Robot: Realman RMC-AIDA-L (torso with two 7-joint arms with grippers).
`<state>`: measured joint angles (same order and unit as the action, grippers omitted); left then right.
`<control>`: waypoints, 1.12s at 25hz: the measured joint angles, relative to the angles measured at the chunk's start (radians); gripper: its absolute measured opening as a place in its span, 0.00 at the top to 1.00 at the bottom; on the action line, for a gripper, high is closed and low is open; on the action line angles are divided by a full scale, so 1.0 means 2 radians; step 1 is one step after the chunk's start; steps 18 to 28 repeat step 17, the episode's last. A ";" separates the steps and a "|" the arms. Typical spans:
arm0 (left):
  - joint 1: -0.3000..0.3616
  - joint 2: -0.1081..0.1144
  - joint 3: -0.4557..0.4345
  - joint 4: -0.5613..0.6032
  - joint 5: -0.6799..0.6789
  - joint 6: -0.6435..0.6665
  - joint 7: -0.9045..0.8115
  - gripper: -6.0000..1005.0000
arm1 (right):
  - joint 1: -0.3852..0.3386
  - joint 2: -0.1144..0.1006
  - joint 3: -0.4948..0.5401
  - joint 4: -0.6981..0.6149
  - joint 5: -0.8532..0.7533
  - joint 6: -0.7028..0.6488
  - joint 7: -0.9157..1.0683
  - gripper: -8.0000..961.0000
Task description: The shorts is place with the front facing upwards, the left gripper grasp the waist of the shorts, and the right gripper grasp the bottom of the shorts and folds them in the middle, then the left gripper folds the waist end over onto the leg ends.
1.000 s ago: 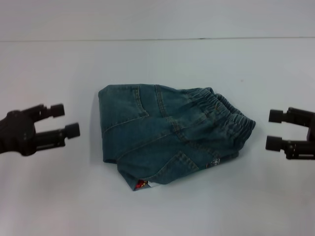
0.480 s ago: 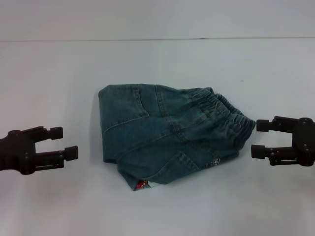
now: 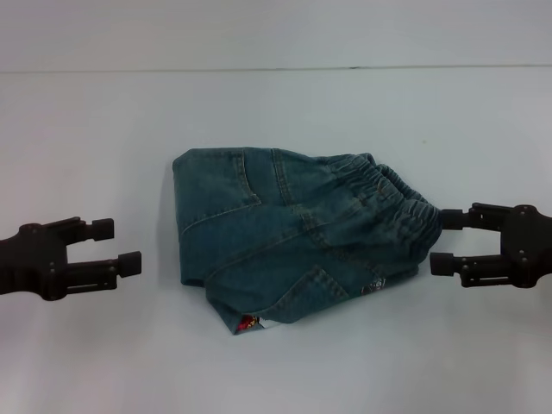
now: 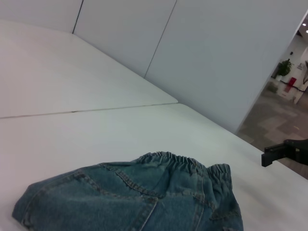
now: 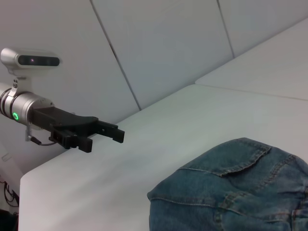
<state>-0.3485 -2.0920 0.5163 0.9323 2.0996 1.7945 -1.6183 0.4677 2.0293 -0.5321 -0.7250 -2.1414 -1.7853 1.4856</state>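
Folded shorts [image 3: 297,237] lie on a white counter [image 3: 276,112]; left end effector [image 3: 121,244] and right end effector [image 3: 444,241] flank them, both released, empty.

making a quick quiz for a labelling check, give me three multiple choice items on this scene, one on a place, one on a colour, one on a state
1. Where does the elastic waistband of the shorts point?
A. toward the right gripper
B. toward the left gripper
C. straight at the robot's body

2. What colour is the small patch at the shorts' near edge?
A. white only
B. red and yellow
C. purple

3. How do the two grippers stand?
A. both shut on denim
B. left shut, right open
C. both open, holding nothing

Answers:
1 A, the gathered band lies just off the right gripper.
2 B, the patch shows red with yellow.
3 C, the left gripper and the right one both show spread fingers clear of the cloth.
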 joint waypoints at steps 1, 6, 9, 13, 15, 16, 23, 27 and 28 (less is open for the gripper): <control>-0.001 0.000 0.000 0.000 0.000 0.000 0.000 0.12 | 0.000 0.000 0.000 0.000 0.000 0.000 0.000 0.02; -0.005 -0.001 0.002 -0.001 0.000 -0.003 0.000 0.12 | 0.001 0.000 0.000 0.000 0.000 0.000 0.000 0.02; -0.007 -0.001 0.004 -0.001 0.000 -0.003 -0.003 0.12 | 0.002 0.000 -0.003 0.000 0.000 0.002 0.000 0.02; -0.008 -0.002 0.006 -0.001 0.000 -0.003 -0.005 0.12 | 0.002 0.000 -0.005 0.000 0.000 0.005 0.000 0.02; -0.008 -0.002 0.006 -0.001 0.000 -0.003 -0.006 0.12 | 0.002 0.000 -0.005 0.000 0.000 0.007 0.000 0.02; -0.008 -0.002 0.006 -0.001 0.000 -0.003 -0.006 0.12 | 0.002 0.000 -0.006 0.001 0.000 0.007 0.000 0.02; -0.009 -0.002 0.006 -0.001 0.000 -0.003 -0.006 0.12 | 0.002 0.000 -0.006 0.002 0.000 0.008 0.000 0.02; -0.009 -0.002 0.006 -0.001 0.000 -0.003 -0.006 0.12 | 0.002 0.000 -0.006 0.002 0.000 0.008 0.000 0.02; -0.009 -0.002 0.006 -0.001 0.000 -0.003 -0.006 0.12 | 0.002 0.000 -0.006 0.002 0.000 0.008 0.000 0.02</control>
